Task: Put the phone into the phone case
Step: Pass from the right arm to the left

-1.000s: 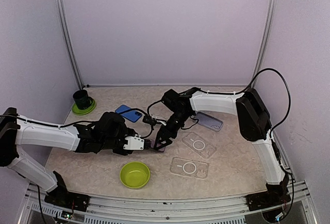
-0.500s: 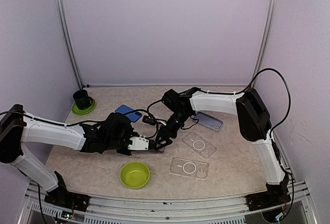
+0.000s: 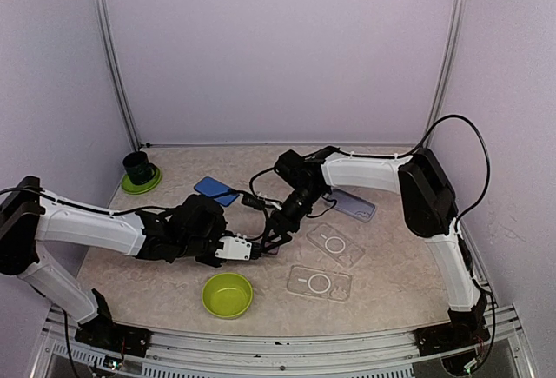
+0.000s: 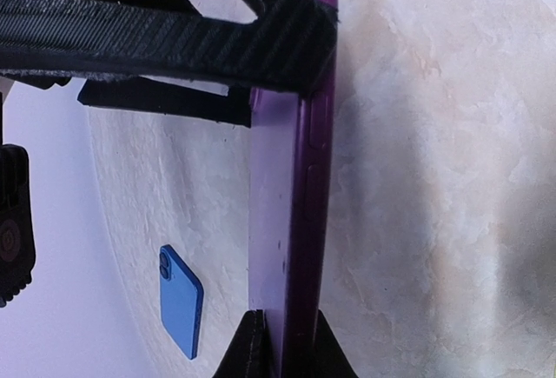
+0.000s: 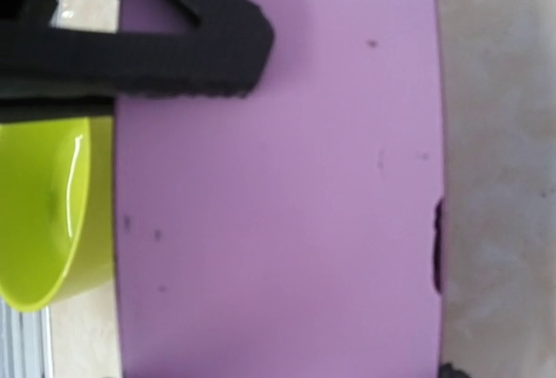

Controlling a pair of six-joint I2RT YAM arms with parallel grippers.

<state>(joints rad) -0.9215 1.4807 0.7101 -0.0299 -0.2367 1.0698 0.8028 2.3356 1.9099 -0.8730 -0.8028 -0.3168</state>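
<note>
Marbled worktop (image 3: 391,274) lies under the purple phone (image 5: 278,204): left fingers (image 4: 250,352) pinch its thin edge narrowly, right fingers (image 5: 174,48) grip it wide.

Purple flat-slab phone (image 4: 291,222) showing deep violet along its edge, pinker lilac across the broad face. Under it, the beige stone-look tabletop (image 3: 165,282), mottled cream. Bright blue rectangular phone (image 4: 181,300) behind. Lime-green round bowl (image 3: 228,295). Clear plastic phone case (image 3: 335,244), pale ring marking.

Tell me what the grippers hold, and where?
Both hold the purple phone: right gripper across its side edges, left gripper pinching its flat faces at one end.
</note>
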